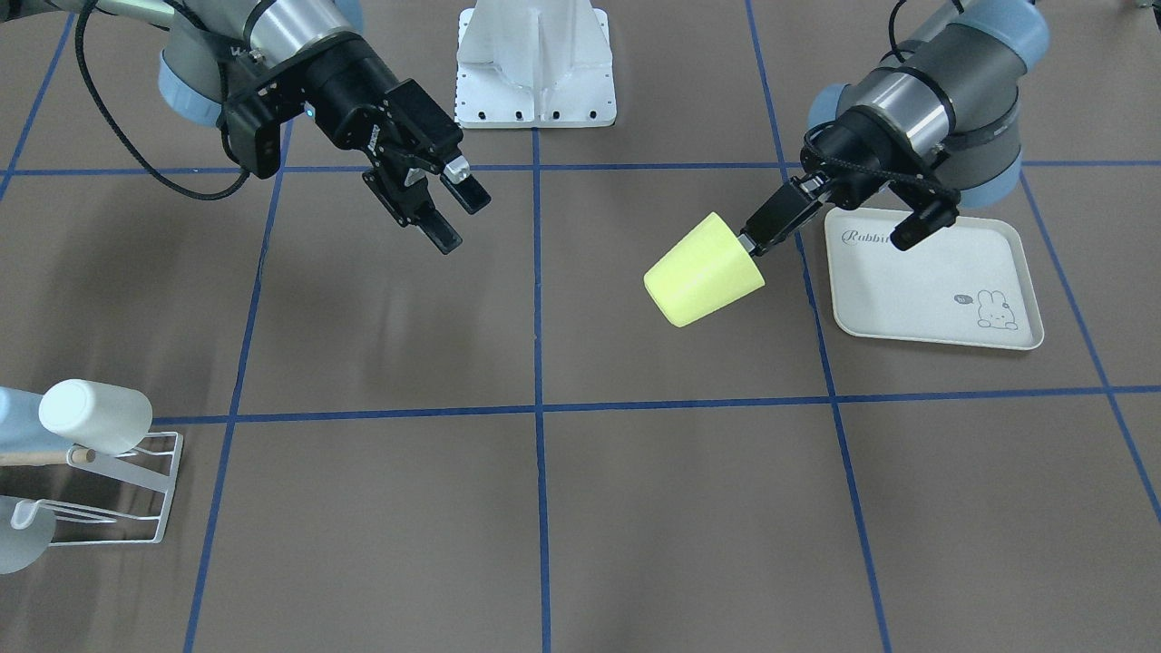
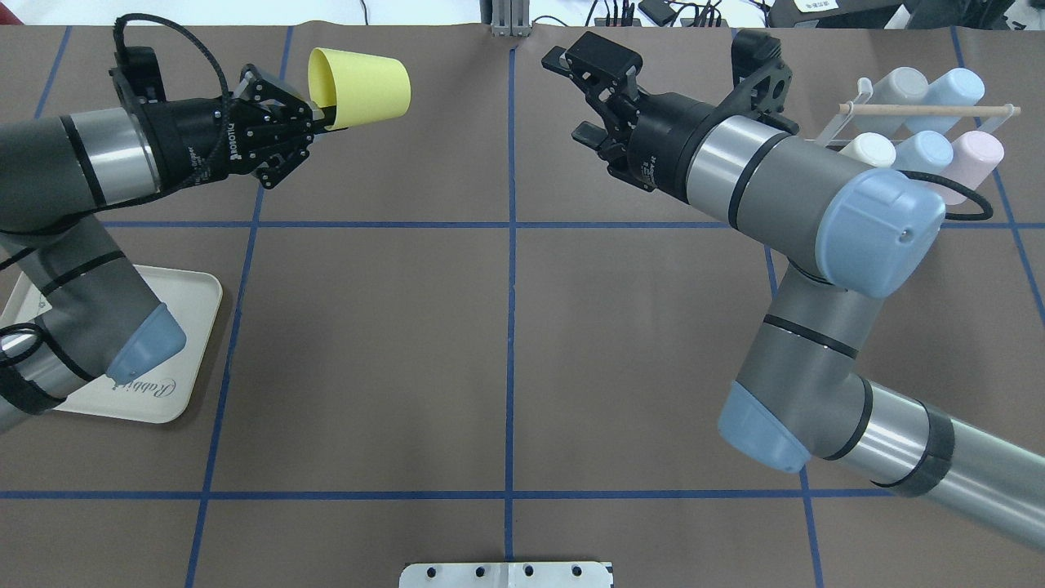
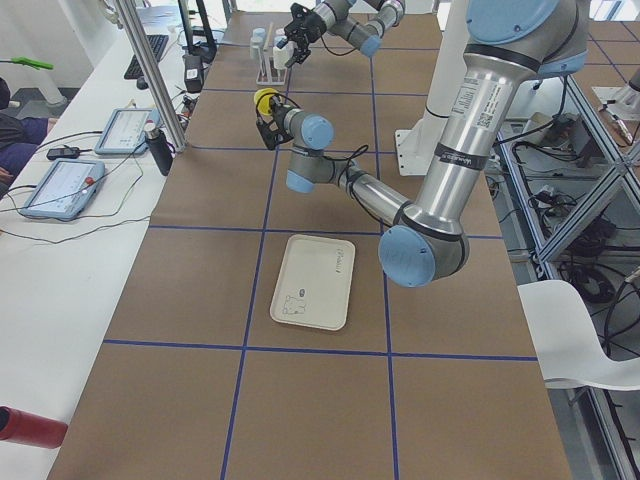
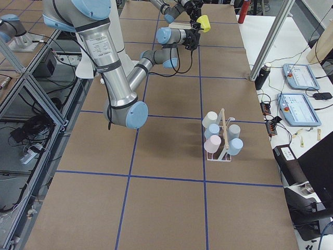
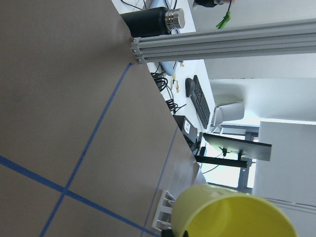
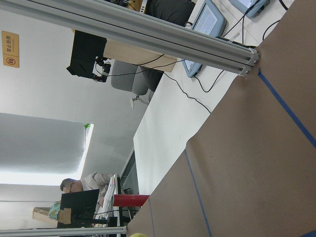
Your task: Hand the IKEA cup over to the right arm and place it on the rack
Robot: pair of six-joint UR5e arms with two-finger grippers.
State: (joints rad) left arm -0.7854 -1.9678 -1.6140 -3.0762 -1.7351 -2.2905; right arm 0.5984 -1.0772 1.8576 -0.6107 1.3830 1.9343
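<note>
The left arm's black two-finger tool (image 2: 317,122) is pinching the rim of the pale-yellow tapered plastic cup (image 2: 359,88), holding it on its side in the air over the tabletop's left half, near the far edge. The cup's long axis is running along that edge, closed base pointing at the right arm's black two-finger tool (image 2: 565,94), which is hovering well apart with jaws wide open toward it, so the handover is probably calling for a straight approach along that axis. The small white wire rack (image 2: 849,124) with a wooden dowel is sitting near the far right corner, carrying five pastel cups.
</note>
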